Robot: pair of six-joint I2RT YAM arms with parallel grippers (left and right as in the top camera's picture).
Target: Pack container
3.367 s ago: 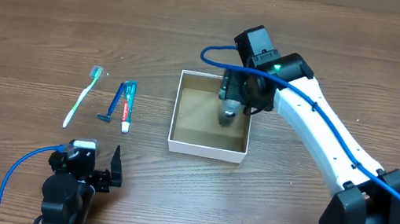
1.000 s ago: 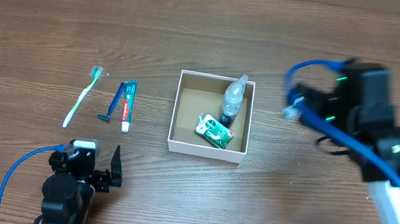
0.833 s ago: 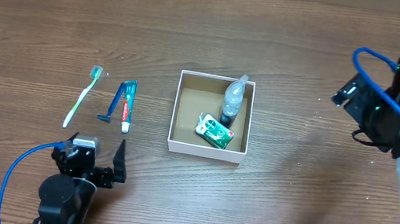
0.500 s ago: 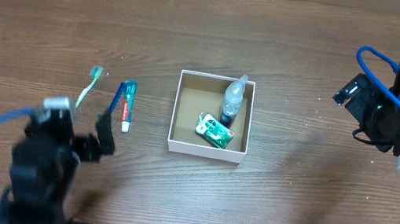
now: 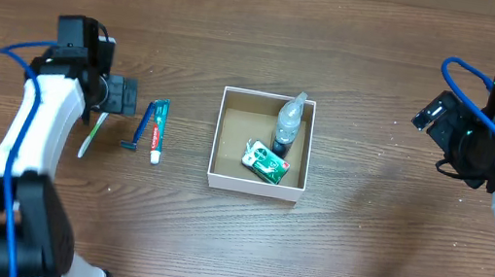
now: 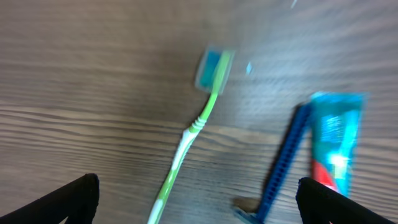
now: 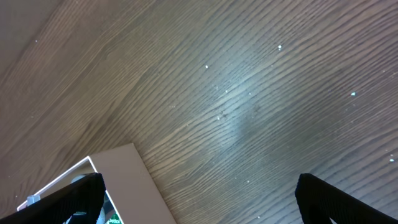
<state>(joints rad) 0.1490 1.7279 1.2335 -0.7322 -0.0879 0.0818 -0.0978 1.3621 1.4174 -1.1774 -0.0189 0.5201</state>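
Note:
The container [image 5: 255, 187], a white-walled square box with a brown inside, sits mid-table. It holds a clear bottle [image 5: 286, 125] and a green packet [image 5: 267, 161]. Left of it lie a green toothbrush [image 5: 88, 142], a blue razor [image 5: 141, 129] and a toothpaste tube [image 5: 157, 131]. My left gripper [image 5: 113, 96] hovers open over the toothbrush [image 6: 193, 134], with the razor [image 6: 283, 165] and the tube [image 6: 333, 143] to its right; the left wrist view shows its jaws [image 6: 199, 211] empty. My right gripper [image 5: 434, 117] is open and empty [image 7: 205, 205], raised to the right of the container's corner [image 7: 124, 180].
Bare wooden table [image 5: 361, 234] surrounds the box. A blue cable [image 5: 26, 106] runs along the left arm and another [image 5: 463, 77] along the right arm.
My right gripper left the bottle in the box and pulled away right, then stayed still. My left arm swung from the front edge up over the toothbrush.

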